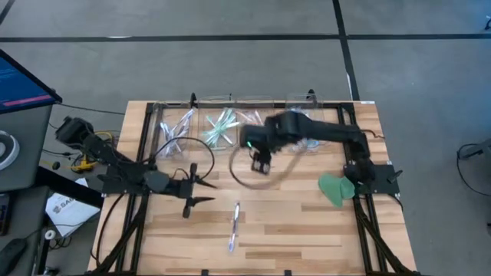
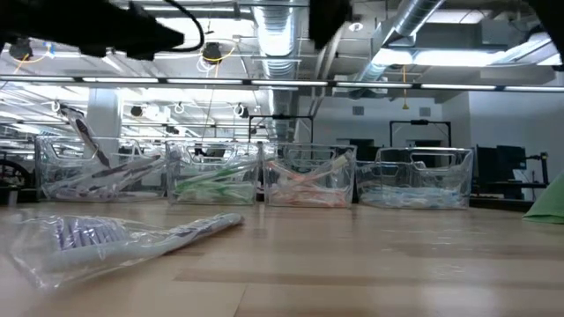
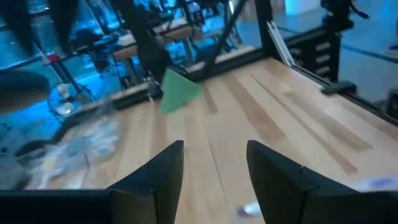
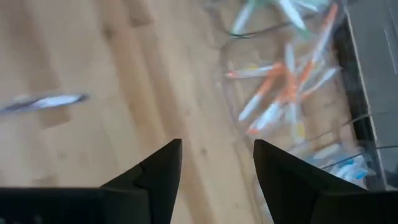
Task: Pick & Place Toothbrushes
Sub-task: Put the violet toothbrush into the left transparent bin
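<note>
We see one thin clear-handled toothbrush with purple accents [image 1: 233, 227] lying flat on the pale wooden slat table [image 1: 307, 230] near its front edge, well apart from both sets of fingers. More slim plastic toothbrushes fill four clear plastic bins [image 1: 230, 123] along the far edge, sorted purple, green, orange and blue. The right gripper [image 1: 259, 162] hangs just in front of the orange bin, fingers spread and empty. The left gripper [image 1: 201, 190] hovers left of the table's middle, fingers spread and empty. A flat green leaf-shaped piece [image 1: 334, 188] lies by the right edge.
</note>
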`<state>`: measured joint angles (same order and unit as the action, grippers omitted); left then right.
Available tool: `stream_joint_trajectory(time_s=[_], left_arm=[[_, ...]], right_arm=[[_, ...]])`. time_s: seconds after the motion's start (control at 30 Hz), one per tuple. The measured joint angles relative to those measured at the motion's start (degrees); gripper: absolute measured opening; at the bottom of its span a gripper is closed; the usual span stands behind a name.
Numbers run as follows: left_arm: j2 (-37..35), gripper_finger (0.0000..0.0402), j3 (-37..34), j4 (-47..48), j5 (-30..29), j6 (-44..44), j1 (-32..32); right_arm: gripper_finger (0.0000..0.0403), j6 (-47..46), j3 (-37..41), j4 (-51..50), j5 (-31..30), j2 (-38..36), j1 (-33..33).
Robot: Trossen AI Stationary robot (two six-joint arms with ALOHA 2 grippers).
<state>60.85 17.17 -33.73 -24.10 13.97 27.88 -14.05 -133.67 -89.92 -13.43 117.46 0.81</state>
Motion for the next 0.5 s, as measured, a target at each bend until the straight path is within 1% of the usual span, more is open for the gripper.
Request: stream_joint_trajectory(time_s=[0.13, 0.2, 0.27, 0.4, 0.5], left_arm=[[0.0, 0.0172, 2.3, -0.3, 1.7, 0.8, -3.3], [0.0, 0.018, 3.7, -0.3, 2.7, 0.8, -4.5], [0.0, 0.0191, 4.9, -0.2, 5.2, 0.8, -5.4], [0.0, 0.021, 8.1, 1.7, 13.4, 2.5, -6.2], [0.0, 0.0219, 10.2, 2.0, 15.1, 3.4, -6.2]], right_arm=[[0.0194, -4.1, -0.1, -0.1, -0.2, -3.1, 9.0], [0.0195, -6.6, 0.0, -0.1, -1.4, -4.1, 13.4], [0.0196, -8.9, 0.0, -0.1, -5.3, -5.2, 17.9], [0.0194, -15.1, 0.0, -0.1, -16.5, -6.0, 26.2], [0.0192, -19.4, 0.0, -0.1, -23.7, -5.8, 31.8]])
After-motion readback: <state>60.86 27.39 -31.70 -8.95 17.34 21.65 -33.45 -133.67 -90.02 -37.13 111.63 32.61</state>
